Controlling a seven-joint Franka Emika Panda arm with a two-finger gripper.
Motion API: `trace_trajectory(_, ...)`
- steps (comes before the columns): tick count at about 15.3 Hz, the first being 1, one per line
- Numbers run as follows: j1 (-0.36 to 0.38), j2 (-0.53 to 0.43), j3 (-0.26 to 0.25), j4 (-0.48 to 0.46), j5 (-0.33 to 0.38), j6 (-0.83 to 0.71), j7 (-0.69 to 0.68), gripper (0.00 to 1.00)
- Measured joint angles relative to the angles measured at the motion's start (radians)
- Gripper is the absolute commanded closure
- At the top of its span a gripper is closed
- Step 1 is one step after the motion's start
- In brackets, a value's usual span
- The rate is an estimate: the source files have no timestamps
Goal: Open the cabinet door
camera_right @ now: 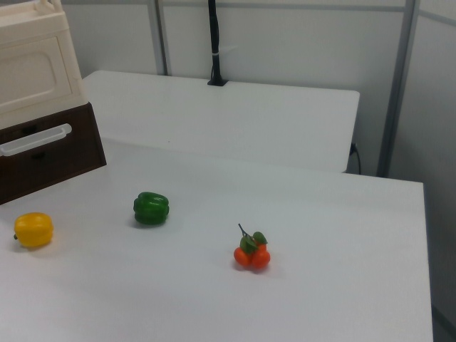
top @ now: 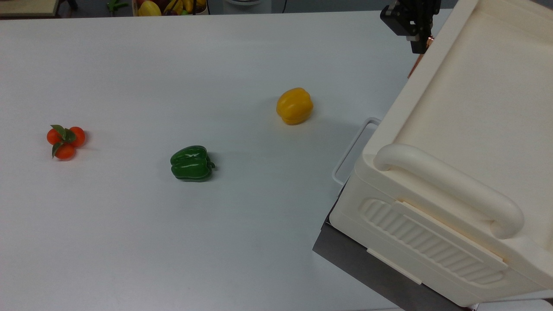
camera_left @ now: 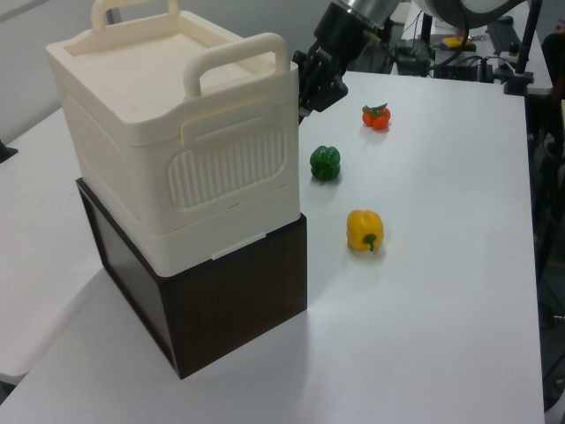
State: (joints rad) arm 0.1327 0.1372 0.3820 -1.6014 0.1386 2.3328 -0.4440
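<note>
Top view | gripper (top: 420, 39) sitting at copper handle (top: 417, 64), upper end | finger spread: cannot tell | door (camera_right: 28, 71) facing right view's camera, looking shut | handle running down-left from gripper, touching or just beside

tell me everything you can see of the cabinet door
The cabinet door is a flat cream plastic panel with a recessed rectangular inset, forming the cabinet's front face in the right view. It looks shut, flush with the cream body, above a dark brown base. In the top view only its copper-coloured handle shows along the cabinet's edge, with the gripper right at its far end.
</note>
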Motion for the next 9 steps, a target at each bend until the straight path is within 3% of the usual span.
trace_trajectory(9, -0.026, -0.022, 0.000, 0.010, 0.002, -0.099, 0.021, 1.00)
